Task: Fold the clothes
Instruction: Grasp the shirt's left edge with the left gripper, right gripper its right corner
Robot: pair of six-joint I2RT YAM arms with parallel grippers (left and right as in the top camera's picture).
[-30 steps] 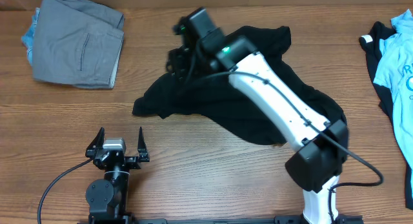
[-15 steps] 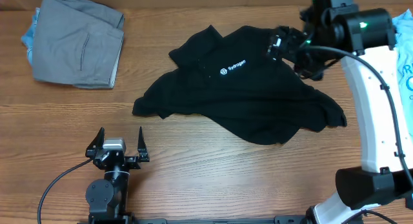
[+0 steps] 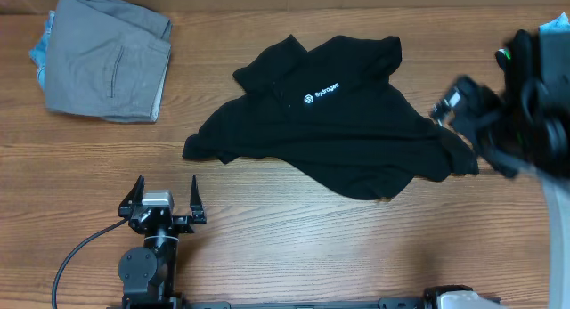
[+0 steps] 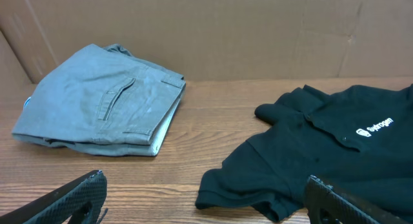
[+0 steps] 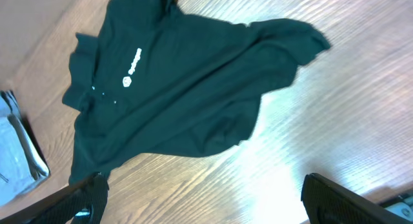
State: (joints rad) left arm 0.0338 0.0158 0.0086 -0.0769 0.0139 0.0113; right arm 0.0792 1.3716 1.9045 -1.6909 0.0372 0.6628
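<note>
Left arm (image 3: 147,260) on show: matte black all over, a round joint housing low down, and a silver-grey block at the root of the left tool (image 3: 166,186), whose two fingers taper to points. A black cable (image 3: 86,239) runs off its side. The right arm (image 3: 525,113) is a blur of black housings, with a white link (image 3: 561,222) below. Up close, the fingers (image 4: 68,197) look black with ribbed edges.

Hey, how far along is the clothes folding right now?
Done: the grey trousers lie folded at far left. In hand: nothing; the left end effector and right end effector are both open and empty. Left: the black shirt lies rumpled, unfolded, and a light blue shirt waits at the right edge.
</note>
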